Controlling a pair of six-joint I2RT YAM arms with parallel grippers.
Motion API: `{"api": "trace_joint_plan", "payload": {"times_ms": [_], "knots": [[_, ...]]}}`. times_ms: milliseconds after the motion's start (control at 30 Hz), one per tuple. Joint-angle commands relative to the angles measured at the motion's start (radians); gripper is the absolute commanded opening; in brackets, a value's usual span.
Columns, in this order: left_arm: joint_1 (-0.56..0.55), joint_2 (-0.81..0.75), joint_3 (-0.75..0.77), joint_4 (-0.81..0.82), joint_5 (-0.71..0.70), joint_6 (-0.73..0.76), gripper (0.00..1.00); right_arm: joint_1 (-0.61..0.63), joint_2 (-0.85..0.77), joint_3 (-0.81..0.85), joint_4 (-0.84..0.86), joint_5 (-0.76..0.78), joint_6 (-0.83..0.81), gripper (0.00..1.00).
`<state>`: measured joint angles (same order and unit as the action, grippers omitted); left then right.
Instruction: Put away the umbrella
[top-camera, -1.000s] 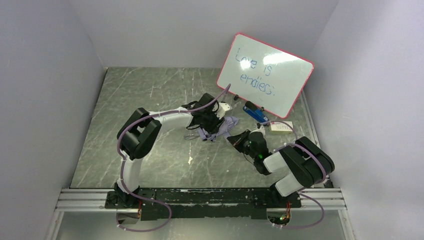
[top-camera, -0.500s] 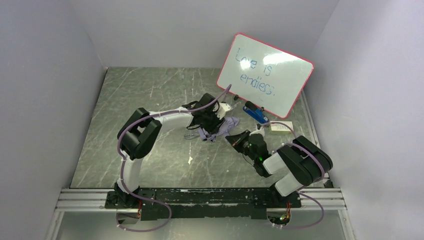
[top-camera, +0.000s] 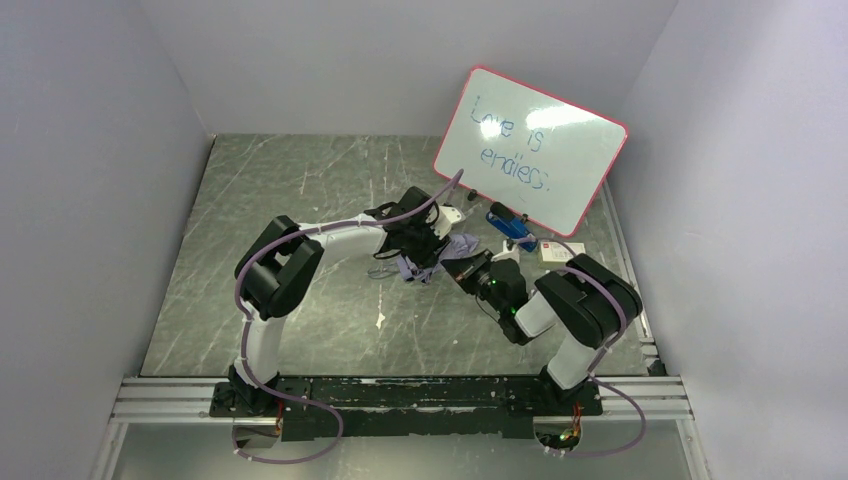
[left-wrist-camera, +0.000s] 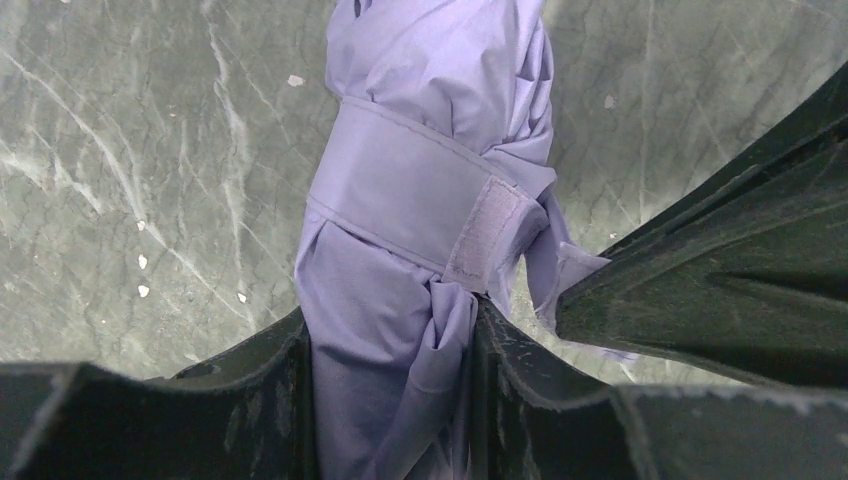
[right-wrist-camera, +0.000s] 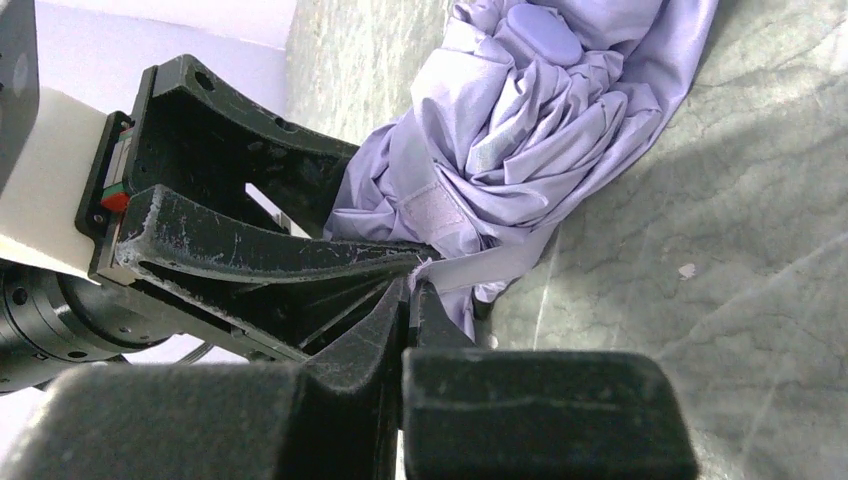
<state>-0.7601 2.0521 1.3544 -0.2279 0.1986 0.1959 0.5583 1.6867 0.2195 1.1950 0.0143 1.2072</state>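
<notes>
One umbrella (top-camera: 458, 247), marbled tabletop (top-camera: 290, 190), pale walls (top-camera: 400, 60)

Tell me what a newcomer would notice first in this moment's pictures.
The red-framed whiteboard with blue handwriting, propped at the back right, stands out first. In the middle, the left gripper clamps the strapped bundle of the lavender umbrella, and the right gripper pinches a fabric edge beside it.
</notes>
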Motion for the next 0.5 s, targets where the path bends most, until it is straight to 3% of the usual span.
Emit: {"api": "trace_joint_plan", "payload": {"times_ms": [0, 467], "knots": [[0.015, 0.143, -0.071, -0.12, -0.232, 0.053, 0.05, 0.024, 0.007, 0.051, 0.231, -0.062, 0.049, 0.0], [0.012, 0.143, -0.073, -0.12, -0.231, 0.057, 0.05, 0.023, 0.062, 0.112, 0.206, 0.084, 0.112, 0.0]]}}
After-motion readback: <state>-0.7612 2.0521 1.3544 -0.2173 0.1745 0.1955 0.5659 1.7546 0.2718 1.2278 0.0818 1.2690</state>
